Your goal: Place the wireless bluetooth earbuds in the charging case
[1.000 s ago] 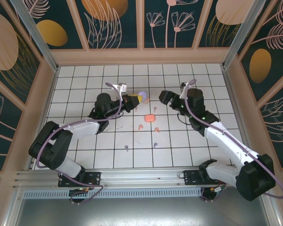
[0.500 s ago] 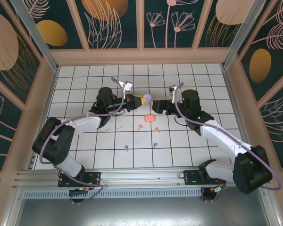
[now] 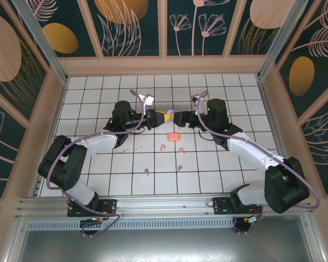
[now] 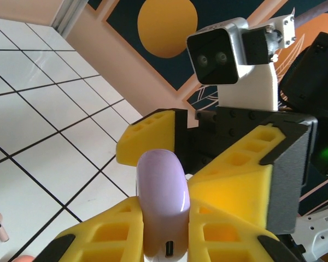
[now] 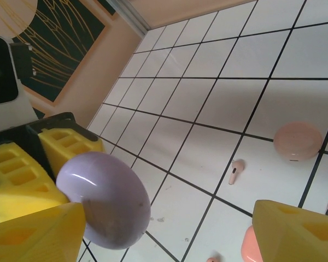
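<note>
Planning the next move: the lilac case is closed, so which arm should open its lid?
Right, probably. The left end effector is shut on the case, holding it off the table, so it's busy. The right end effector is open, its fingers flanking the case's free end.

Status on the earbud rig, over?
Left gripper shut on lilac case, off the floor. Right gripper open, straddling the case. Pink earbud loose on tiles, not inserted. No obstruction seen.

Three cases (image 5: pixel 106 199), two coral earbuds (image 3: pixel 163 146), two lilac earbuds (image 3: pixel 146 171), at least one pink earbud (image 5: pixel 238 170).
</note>
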Controlling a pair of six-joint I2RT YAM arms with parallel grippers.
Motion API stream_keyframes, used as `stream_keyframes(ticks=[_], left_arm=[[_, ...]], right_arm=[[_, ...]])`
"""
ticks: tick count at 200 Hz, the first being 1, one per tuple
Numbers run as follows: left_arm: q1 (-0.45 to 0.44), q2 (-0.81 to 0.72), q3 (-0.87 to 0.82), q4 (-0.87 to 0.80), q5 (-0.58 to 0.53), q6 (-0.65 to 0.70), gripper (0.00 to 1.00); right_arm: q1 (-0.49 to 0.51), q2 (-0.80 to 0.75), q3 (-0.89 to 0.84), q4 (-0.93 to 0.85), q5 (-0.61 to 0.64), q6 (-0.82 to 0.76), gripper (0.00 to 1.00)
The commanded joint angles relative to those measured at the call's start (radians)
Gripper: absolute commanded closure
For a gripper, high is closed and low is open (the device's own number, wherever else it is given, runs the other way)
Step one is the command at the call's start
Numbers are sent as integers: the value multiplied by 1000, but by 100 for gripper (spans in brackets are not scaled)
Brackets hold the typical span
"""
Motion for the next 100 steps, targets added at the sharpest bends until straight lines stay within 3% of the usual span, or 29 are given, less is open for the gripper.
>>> stream_keyframes(ticks=[1,100], left_arm=[[1,-17,26,37,25,-13,100],[-2,-65,-1,70,24,-33,100]], right_arm=[[-6,14,28,45,22,-11,21],[-68,22,-38,56,53,33,26]])
